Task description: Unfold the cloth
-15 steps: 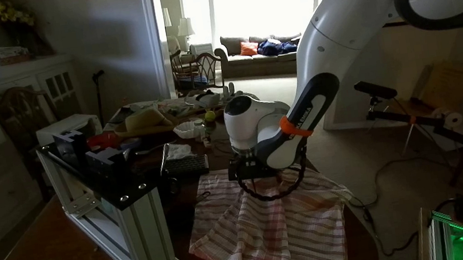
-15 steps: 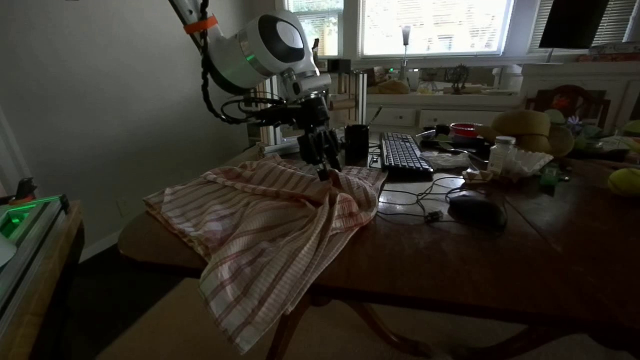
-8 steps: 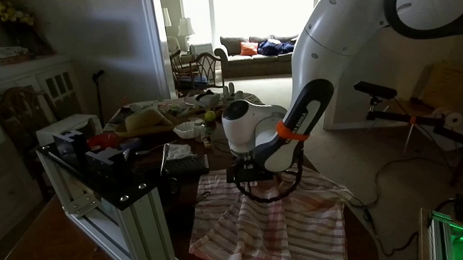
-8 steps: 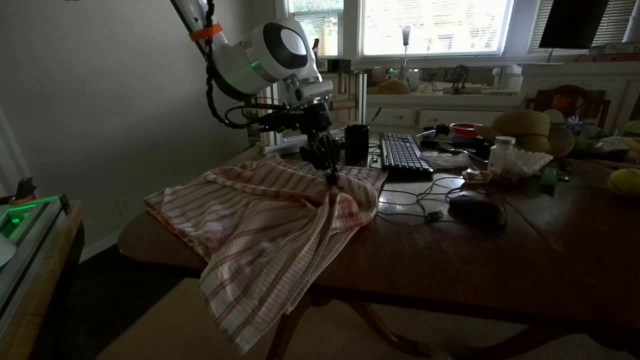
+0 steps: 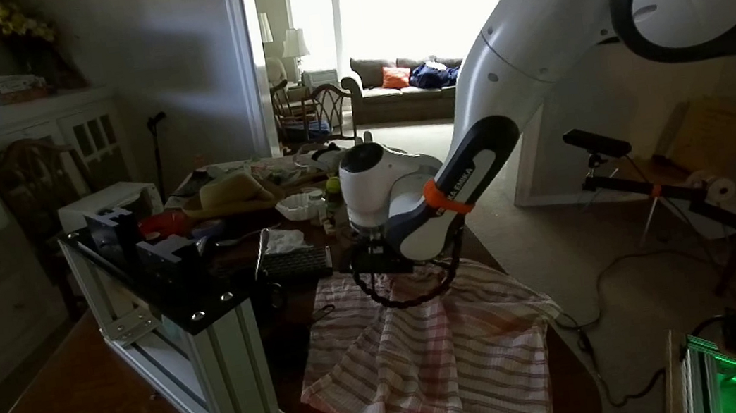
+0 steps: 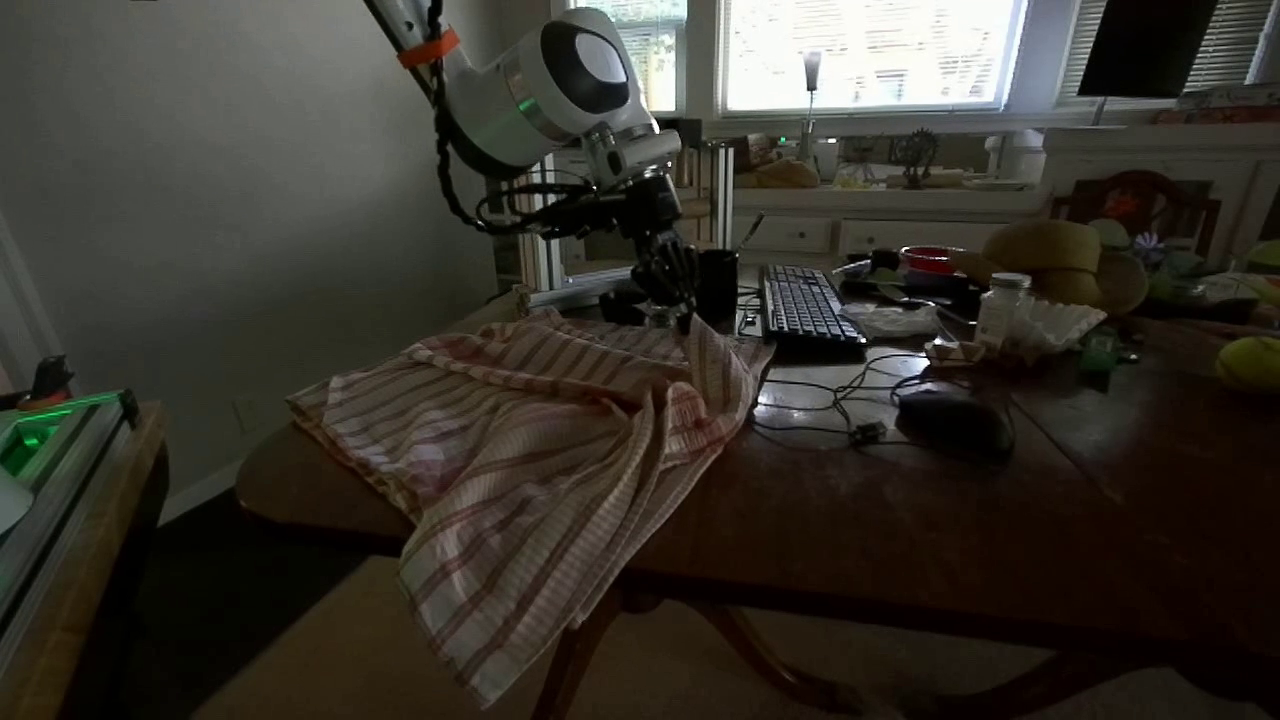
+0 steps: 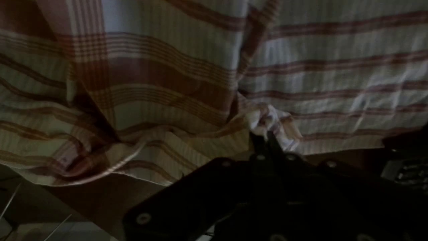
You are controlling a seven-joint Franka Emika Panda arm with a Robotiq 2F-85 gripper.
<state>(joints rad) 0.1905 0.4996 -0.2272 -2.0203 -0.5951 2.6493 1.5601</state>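
- Currently, your gripper (image 7: 264, 136) has its jaws pinched together on a bunched tuft of the cream cloth (image 7: 160, 73) with reddish-brown stripes.
- Below the jaws, the rest of the cloth spreads wrinkled across a dark wooden table (image 6: 860, 520), one corner hanging over the edge.
- Just behind the jaws, in an exterior view, is a black cup (image 6: 720, 290), partly covered; farther off lie a keyboard (image 6: 808, 305) and a mouse (image 6: 955, 420).
- Well beyond the jaws, past a dim wall (image 5: 177, 54), a sofa (image 5: 408, 109) stands before a bright window (image 5: 420, 11).
- Around the jaws, a braided cable (image 5: 409, 303) clutters an exterior view; your wrist view is murky, its deeper folds lost in shadow.
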